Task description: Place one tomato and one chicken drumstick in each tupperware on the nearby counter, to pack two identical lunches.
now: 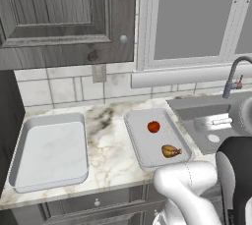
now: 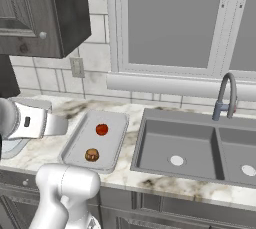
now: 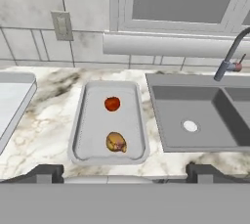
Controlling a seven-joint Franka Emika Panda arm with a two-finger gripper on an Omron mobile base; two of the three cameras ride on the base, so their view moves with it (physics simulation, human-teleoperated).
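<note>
Two grey tupperware trays lie on the white marble counter (image 1: pixel 108 140). The left tupperware (image 1: pixel 49 150) holds nothing. The right tupperware (image 1: pixel 147 153) (image 2: pixel 112 148) (image 3: pixel 93 130), beside the sink, holds a red tomato (image 1: pixel 153 126) (image 2: pixel 102 129) (image 3: pixel 112 103) towards the wall and a brown chicken drumstick (image 1: pixel 171 151) (image 2: pixel 91 155) (image 3: pixel 116 142) nearer the front edge. My gripper (image 3: pixel 125 174) is open, held back from the counter's front edge and looking down at the right tupperware. Nothing sits between its fingers.
A grey double sink (image 2: pixel 185 148) (image 3: pixel 195 115) with a curved faucet (image 2: pixel 225 98) (image 1: pixel 234 76) lies right of the trays. A dark upper cabinet (image 1: pixel 59 13) hangs over the left tray. A wall outlet (image 1: pixel 99 73) and window sill sit behind the counter.
</note>
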